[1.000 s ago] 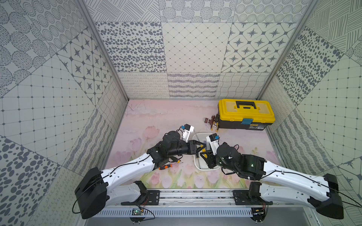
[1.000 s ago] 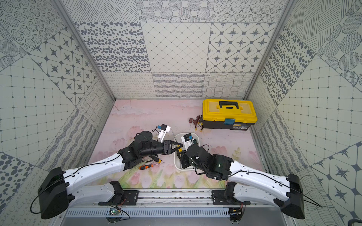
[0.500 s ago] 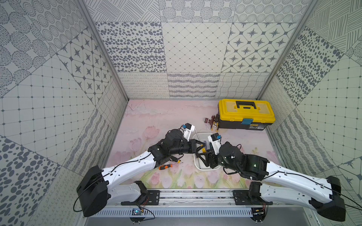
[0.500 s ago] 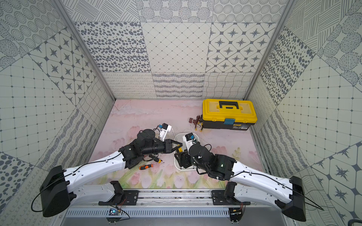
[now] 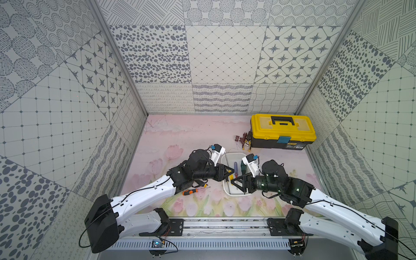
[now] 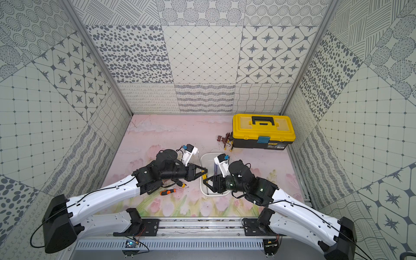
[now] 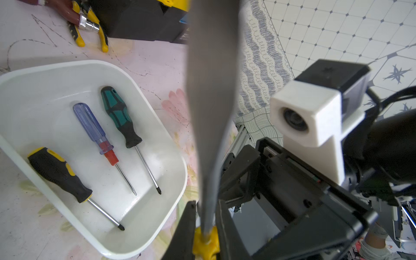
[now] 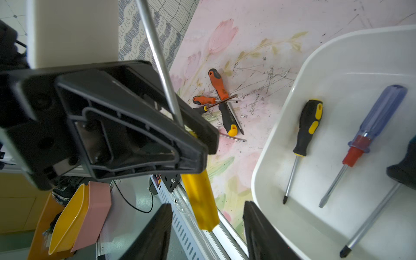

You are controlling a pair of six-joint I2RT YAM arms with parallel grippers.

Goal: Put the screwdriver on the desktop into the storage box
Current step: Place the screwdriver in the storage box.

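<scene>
A yellow-handled screwdriver [image 7: 211,90] with a long steel shaft hangs just over the near left rim of the white storage box [image 5: 234,154]. My left gripper [image 7: 205,207] is shut on its shaft just above the handle [image 8: 200,198]. My right gripper [image 8: 208,206] is open, its fingers standing either side of the yellow handle without touching it. In both top views the two grippers meet at the box's left side, left gripper [image 5: 228,174] and right gripper [image 6: 206,183]. Three screwdrivers lie in the box: black-yellow [image 7: 59,173], clear blue [image 7: 92,126] and green-black [image 7: 117,112].
On the tulip-printed desktop [image 5: 180,135] an orange-black screwdriver [image 5: 190,192] lies left of the box, and the right wrist view shows a small pile of others [image 8: 227,119] there. A yellow-lidded toolbox [image 5: 282,129] stands at the back right with pliers [image 5: 244,140] beside it.
My right gripper has opened off the yellow handle, and the left gripper has closed on the shaft. Both wrists shifted slightly over the box's left side.
</scene>
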